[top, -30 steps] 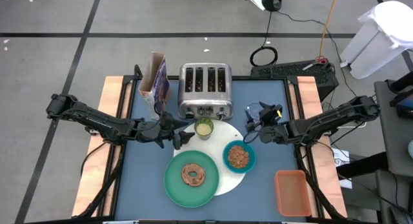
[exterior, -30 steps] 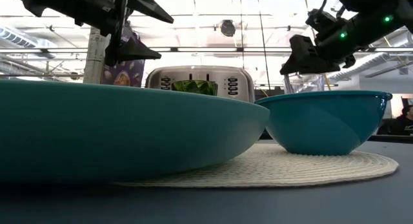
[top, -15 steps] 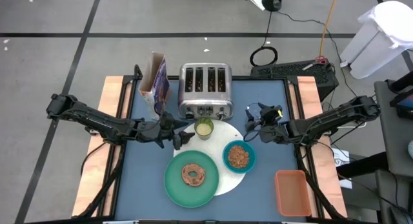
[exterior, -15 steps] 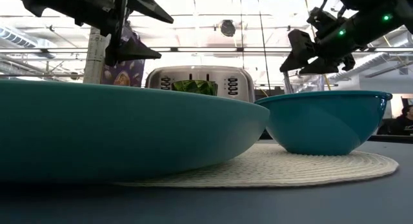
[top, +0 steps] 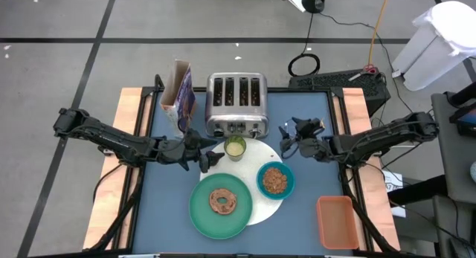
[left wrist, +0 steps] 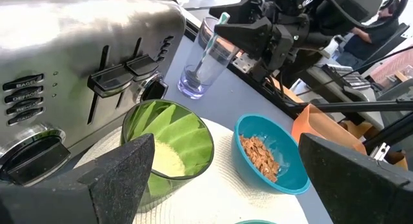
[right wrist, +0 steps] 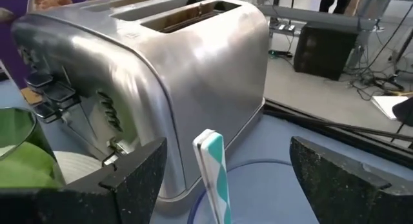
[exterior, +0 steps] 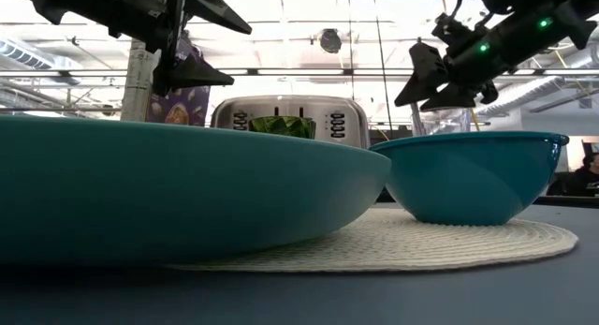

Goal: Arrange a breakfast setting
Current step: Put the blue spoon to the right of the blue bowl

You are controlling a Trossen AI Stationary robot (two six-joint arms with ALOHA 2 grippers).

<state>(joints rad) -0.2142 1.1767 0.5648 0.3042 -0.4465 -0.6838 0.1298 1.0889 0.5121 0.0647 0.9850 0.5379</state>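
Observation:
A white round mat carries a green plate with a brown ring pastry, a teal bowl of cereal and a yellow-green cup. A clear glass holding a utensil with a teal-and-white handle stands on the blue table right of the toaster. My right gripper hangs open just above and behind the glass, a finger on either side of the utensil. My left gripper waits open left of the cup.
The silver toaster stands at the far middle, with the purple cereal box to its left. An orange container sits at the near right. Bare blue table lies left of the plate.
My right gripper has rolled a little and shifted toward the toaster. Its fingers stay apart over the glass. The left arm and the dishes have kept still.

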